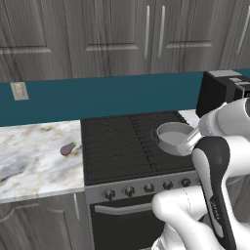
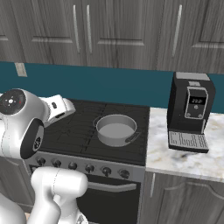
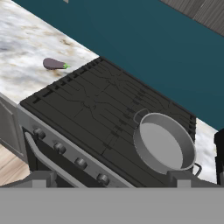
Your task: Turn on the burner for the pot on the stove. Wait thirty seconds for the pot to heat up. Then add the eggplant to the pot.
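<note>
The grey pot (image 1: 173, 137) (image 2: 116, 129) (image 3: 164, 142) stands empty and lidless on the right side of the black stove (image 1: 117, 146) (image 2: 74, 127) (image 3: 87, 105). The burner (image 2: 131, 151) under it looks like the other grate sections. A row of dark knobs (image 1: 146, 188) (image 2: 83, 166) (image 3: 70, 155) lines the grey front. The small purple eggplant (image 1: 68, 148) (image 3: 54, 64) lies on the marble counter left of the stove. My gripper (image 3: 111, 179) hangs open above the stove's front, holding nothing, well apart from both pot and eggplant.
A black coffee machine (image 1: 219, 90) (image 2: 190, 111) stands on the counter (image 2: 192, 159) right of the stove. The left marble counter (image 1: 34, 161) holds only the eggplant. Grey wall cabinets hang above the teal backsplash. My white arm rises between the base cameras and the stove front.
</note>
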